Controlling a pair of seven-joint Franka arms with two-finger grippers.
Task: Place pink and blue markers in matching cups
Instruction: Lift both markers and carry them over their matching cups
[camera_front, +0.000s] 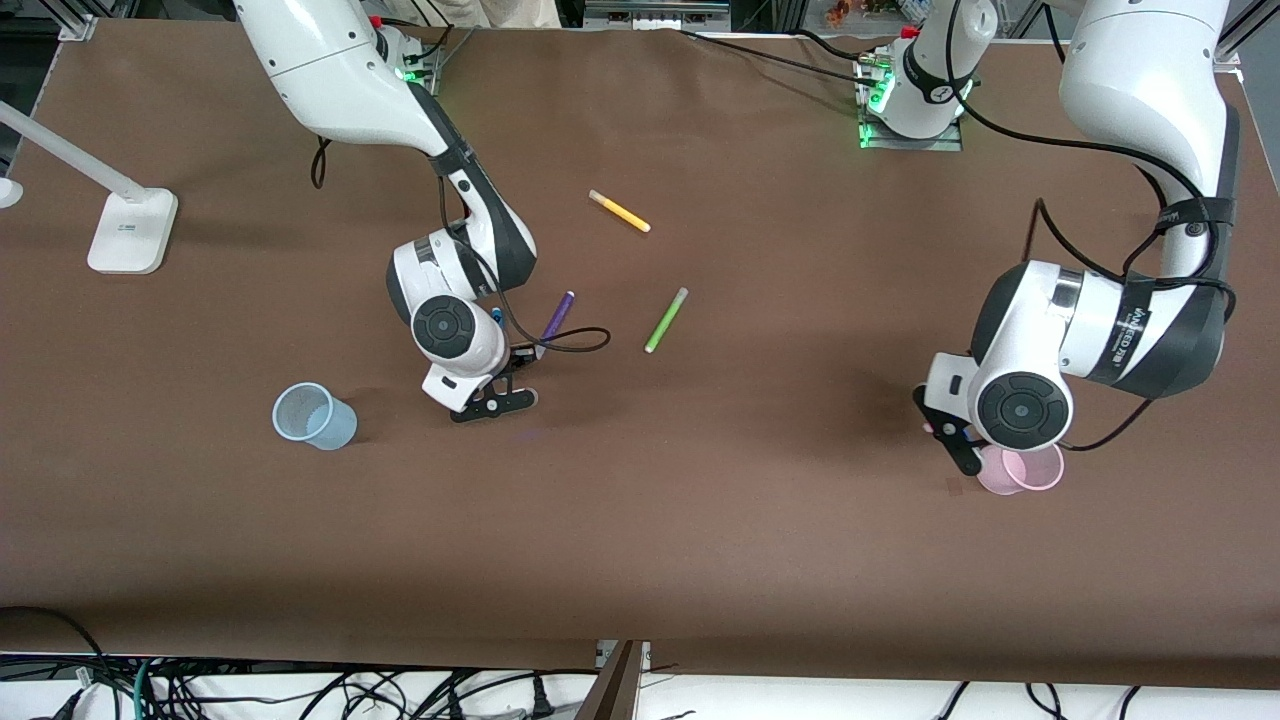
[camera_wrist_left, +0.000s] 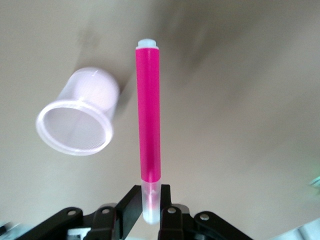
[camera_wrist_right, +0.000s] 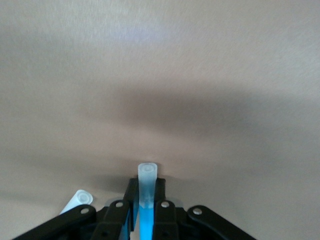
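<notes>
My left gripper (camera_wrist_left: 151, 194) is shut on the pale cap of the pink marker (camera_wrist_left: 149, 115), which is held sideways. In the front view this gripper (camera_front: 945, 435) hangs just beside the light pink cup (camera_front: 1022, 468), which stands upright near the left arm's end; the cup also shows in the left wrist view (camera_wrist_left: 75, 120). My right gripper (camera_wrist_right: 146, 197) is shut on the blue marker (camera_wrist_right: 147, 180), greyish cap pointing sideways. In the front view it (camera_front: 515, 362) is over the table beside the purple pen. The light blue cup (camera_front: 315, 417) stands toward the right arm's end.
A purple pen (camera_front: 558, 318) lies by my right gripper, its pale cap in the right wrist view (camera_wrist_right: 77, 199). A lime-green pen (camera_front: 666, 319) and a yellow pen (camera_front: 619, 211) lie mid-table. A white lamp base (camera_front: 132, 232) stands at the right arm's end.
</notes>
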